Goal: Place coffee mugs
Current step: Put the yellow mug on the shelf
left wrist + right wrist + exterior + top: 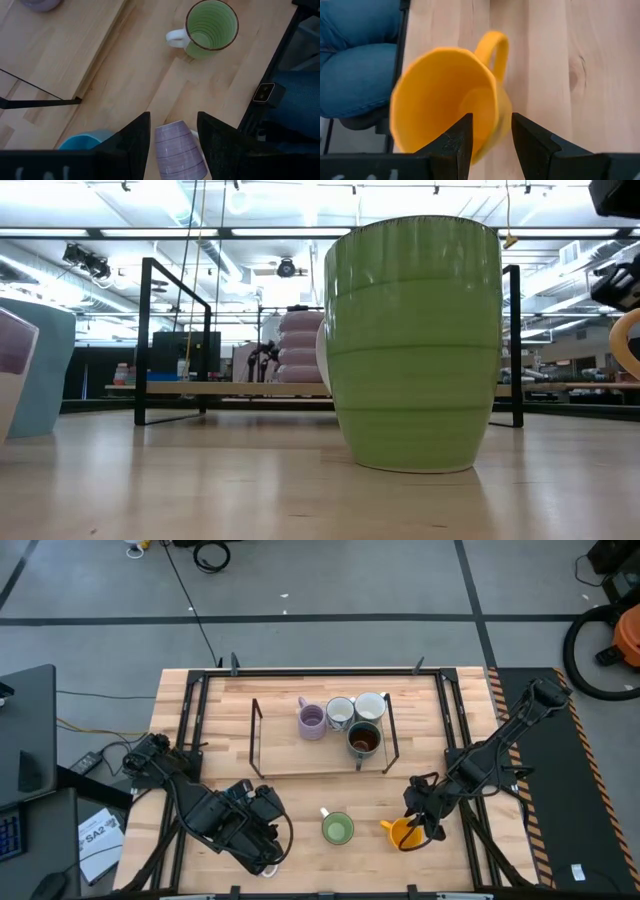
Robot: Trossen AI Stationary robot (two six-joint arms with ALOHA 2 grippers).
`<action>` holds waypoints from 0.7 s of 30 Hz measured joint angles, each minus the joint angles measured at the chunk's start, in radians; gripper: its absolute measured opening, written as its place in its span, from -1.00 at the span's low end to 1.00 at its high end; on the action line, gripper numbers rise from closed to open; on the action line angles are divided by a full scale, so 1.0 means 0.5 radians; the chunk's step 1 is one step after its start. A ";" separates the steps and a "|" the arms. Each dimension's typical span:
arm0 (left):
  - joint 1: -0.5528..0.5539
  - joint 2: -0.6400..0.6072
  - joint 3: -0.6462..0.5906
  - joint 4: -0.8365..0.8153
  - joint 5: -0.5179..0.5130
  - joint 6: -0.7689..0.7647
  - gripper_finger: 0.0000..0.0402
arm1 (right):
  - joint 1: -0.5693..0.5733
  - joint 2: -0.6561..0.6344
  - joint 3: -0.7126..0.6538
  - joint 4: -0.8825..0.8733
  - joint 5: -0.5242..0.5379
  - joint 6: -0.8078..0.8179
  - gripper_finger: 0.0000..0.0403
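Orange mug (pixel 404 834) sits tilted at my right gripper (pixel 424 825), near-right of table, green mug (pixel 337 829) just left. Low view: green mug fills centre. L wrist: left gripper (pixel 173 131) straddles lilac mug (pixel 178 151), grip unclear. R wrist: fingers (pixel 457 140) straddle orange rim.

My right pincer (pixel 489 135) is open around the rim of the tilted orange mug (pixel 445 97) beside the upright green ribbed mug (pixel 337 829); four more crowd the wooden shelf (pixel 290 755)

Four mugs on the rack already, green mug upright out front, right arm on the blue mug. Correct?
Not quite: the right gripper is on the orange mug, not a blue one, as the right wrist view shows. Four mugs on the rack and the upright green mug are correct.
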 joint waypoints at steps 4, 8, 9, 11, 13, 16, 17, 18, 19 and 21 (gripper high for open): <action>0.000 0.000 0.000 0.000 0.000 0.000 -0.16 | 0.000 -0.001 -0.041 0.035 0.001 0.003 -0.30; 0.000 0.000 0.000 0.000 -0.009 0.000 -0.16 | 0.000 -0.001 -0.074 0.070 0.002 0.003 -0.30; 0.000 0.000 0.000 0.000 -0.014 0.000 -0.16 | -0.001 -0.001 -0.075 0.084 0.002 0.002 -0.30; 0.000 0.000 0.000 0.000 -0.018 0.000 -0.16 | -0.001 -0.001 -0.075 0.090 0.002 0.002 -0.31; 0.000 0.000 0.000 0.000 -0.020 0.000 -0.16 | -0.001 -0.001 -0.075 0.089 0.002 0.002 -0.31; 0.000 0.000 0.000 0.000 -0.020 0.000 -0.16 | -0.001 -0.001 -0.075 0.090 0.002 0.002 -0.36; 0.000 0.000 0.000 0.000 -0.020 0.000 -0.16 | -0.001 -0.001 -0.075 0.090 0.002 0.002 -0.38; 0.000 0.000 0.000 0.000 -0.020 0.001 -0.16 | -0.001 -0.001 -0.075 0.090 0.002 0.002 -0.41; 0.000 0.000 0.000 0.000 -0.020 0.000 -0.16 | -0.001 -0.001 -0.075 0.090 0.002 0.002 -0.44; 0.000 0.000 0.000 0.001 -0.020 0.000 -0.16 | -0.001 -0.001 -0.075 0.090 0.002 0.002 -0.50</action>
